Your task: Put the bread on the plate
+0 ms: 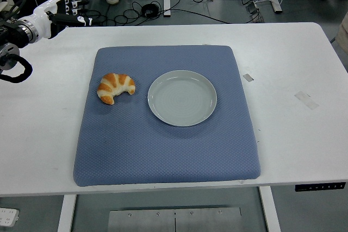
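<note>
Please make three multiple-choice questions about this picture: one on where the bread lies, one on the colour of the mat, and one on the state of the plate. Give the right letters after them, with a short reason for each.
1. Where does the croissant lie?
A. on the plate
B. on the mat, left of the plate
C. in the left hand

2. What colour is the mat?
A. blue
B. red
C. green

3. What is the state of the plate?
A. empty
B. holding the bread
C. turned upside down

Answers: 1 B, since the croissant rests on the mat beside the plate, apart from it, while the left hand is far off at the table's far left corner. 2 A, as the cloth under both is blue. 3 A, because its upturned hollow shows nothing in it.
</note>
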`<action>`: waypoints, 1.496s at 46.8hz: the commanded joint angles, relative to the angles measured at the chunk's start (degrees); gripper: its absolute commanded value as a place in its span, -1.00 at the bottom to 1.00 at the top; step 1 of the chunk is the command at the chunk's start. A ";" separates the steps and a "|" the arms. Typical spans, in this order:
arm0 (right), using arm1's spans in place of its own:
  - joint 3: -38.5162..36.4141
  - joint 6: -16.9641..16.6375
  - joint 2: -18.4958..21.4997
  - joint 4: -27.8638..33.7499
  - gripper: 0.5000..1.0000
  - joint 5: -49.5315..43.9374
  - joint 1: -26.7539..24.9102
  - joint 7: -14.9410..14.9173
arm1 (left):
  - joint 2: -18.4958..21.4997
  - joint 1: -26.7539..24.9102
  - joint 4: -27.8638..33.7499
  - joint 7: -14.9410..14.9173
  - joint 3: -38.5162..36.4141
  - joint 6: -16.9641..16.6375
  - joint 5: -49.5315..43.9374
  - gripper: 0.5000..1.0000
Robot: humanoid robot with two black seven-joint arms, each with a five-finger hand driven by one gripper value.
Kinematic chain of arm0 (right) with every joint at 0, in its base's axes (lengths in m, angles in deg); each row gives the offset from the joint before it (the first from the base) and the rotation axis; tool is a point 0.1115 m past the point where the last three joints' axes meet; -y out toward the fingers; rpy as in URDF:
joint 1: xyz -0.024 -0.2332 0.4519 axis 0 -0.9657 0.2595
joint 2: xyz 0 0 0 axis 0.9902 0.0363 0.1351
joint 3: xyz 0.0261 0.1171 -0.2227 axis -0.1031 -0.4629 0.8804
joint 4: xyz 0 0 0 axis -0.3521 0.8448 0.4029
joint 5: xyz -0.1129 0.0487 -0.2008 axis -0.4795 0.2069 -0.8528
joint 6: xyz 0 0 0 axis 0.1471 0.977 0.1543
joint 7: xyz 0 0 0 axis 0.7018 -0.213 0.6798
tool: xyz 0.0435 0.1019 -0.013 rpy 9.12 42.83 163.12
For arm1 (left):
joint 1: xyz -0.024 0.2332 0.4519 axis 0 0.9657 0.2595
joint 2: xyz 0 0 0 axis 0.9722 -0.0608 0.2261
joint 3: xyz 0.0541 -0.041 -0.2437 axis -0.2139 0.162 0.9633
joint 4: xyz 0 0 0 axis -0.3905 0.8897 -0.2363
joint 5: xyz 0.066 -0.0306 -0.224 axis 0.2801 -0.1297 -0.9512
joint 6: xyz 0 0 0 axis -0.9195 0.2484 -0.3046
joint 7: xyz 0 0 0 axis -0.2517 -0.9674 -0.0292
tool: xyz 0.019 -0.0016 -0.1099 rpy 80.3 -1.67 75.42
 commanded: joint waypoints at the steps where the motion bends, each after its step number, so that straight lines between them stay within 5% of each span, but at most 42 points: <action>1: 0.00 0.00 0.00 -0.02 1.00 0.00 0.00 0.00 | 0.00 0.00 -0.04 0.02 0.00 0.00 0.00 0.88; 70: 0.00 0.00 0.00 -0.02 1.00 0.00 0.00 0.00 | 0.00 0.35 -0.04 -0.07 0.00 -0.97 0.00 0.88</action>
